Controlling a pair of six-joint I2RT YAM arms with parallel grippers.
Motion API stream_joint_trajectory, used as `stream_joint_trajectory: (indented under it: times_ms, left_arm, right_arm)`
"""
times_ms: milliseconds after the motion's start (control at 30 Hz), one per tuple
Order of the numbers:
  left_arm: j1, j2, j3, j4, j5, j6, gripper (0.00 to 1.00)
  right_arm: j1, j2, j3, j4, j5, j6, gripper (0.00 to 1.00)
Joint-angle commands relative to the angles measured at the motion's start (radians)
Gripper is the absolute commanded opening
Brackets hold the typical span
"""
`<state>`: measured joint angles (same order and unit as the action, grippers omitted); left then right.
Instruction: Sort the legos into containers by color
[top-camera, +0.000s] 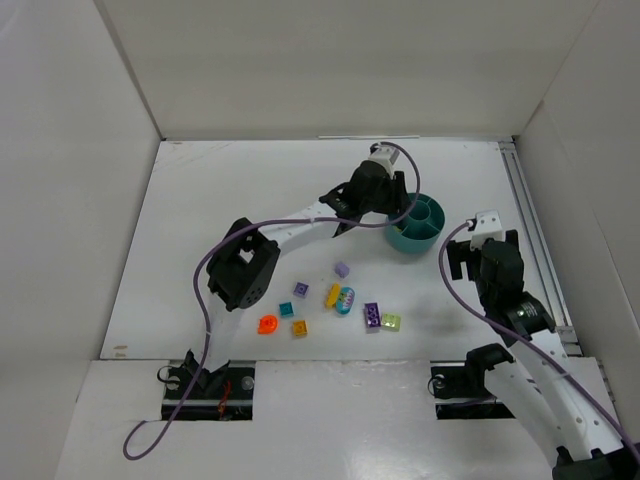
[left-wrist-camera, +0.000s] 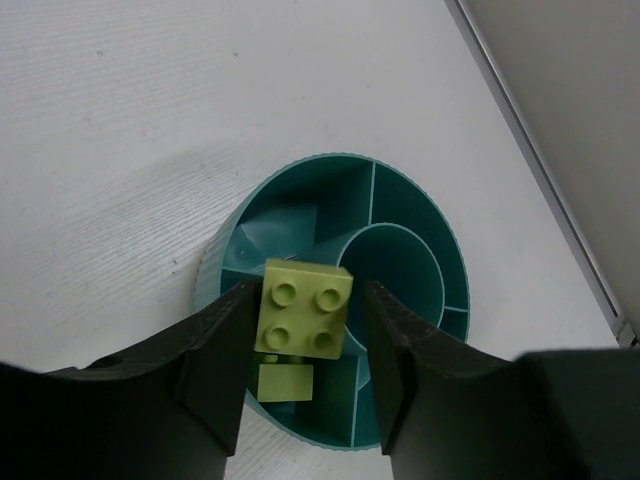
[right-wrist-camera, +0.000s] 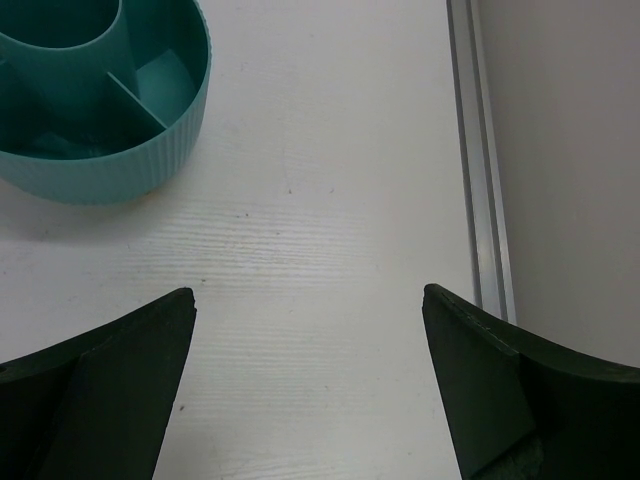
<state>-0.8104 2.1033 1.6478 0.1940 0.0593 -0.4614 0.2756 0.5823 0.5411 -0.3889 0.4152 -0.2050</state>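
The round teal plastic cup (right-wrist-camera: 130, 165) has a finely ribbed outer wall and smooth, matt dividers inside. The pale green plastic brick (left-wrist-camera: 305, 310) is smooth, with a soft sheen on its studs. The white table (left-wrist-camera: 120, 150) looks matt and faintly grained. The right claw (right-wrist-camera: 310, 330) has matt black plastic fingers (right-wrist-camera: 90, 390). A brushed silvery metal rail (right-wrist-camera: 482, 150) edges the table.

A white counter (top-camera: 200, 210) is enclosed by plain white wall panels (top-camera: 330, 60) at its back, left and right. An aluminium rail (top-camera: 535, 250) is fitted along the counter's right edge. The counter is lit evenly, with only faint shadows cast.
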Motion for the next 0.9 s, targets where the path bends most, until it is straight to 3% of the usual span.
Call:
stream_joint_trajectory:
  times_ms: [0,233,400,467,533,700,767,867]
  left_arm:
    - [-0.003,-0.051,-0.005,0.036,0.023,0.018,0.45]
    - [-0.003,-0.126,-0.064,0.045,0.043,0.027,0.55]
    - [-0.003,-0.227,-0.154,0.068,0.043,0.027,0.69]
    - [-0.003,-0.293,-0.209,0.068,0.043,0.036,0.80]
    - [-0.003,-0.350,-0.258,0.059,0.005,0.046,1.00]
    - [-0.003,-0.608,-0.519,0.038,-0.107,0.046,1.00]
    - [-0.003,-0.689,-0.606,0.027,-0.163,0.046,1.00]
    - [-0.003,-0.831,-0.752,-0.005,-0.208,0.021,1.00]
  right_arm:
    - [-0.006,-0.010,0.007,0.030,0.011,0.016,1.00]
    - [-0.006,-0.038,0.028,0.007,-0.013,0.016,1.00]
    - [-0.006,-0.068,0.037,-0.005,-0.134,-0.055,1.00]
    - [-0.006,-0.068,0.037,-0.005,-0.269,-0.094,1.00]
    - [-0.006,-0.059,0.037,-0.005,-0.378,-0.137,1.00]
    - [0.086,-0.018,0.033,-0.041,-0.601,-0.198,1.00]
    - [0.193,0.004,0.023,-0.041,-0.601,-0.198,1.00]
    - [0.380,0.078,0.034,-0.086,-0.479,-0.124,1.00]
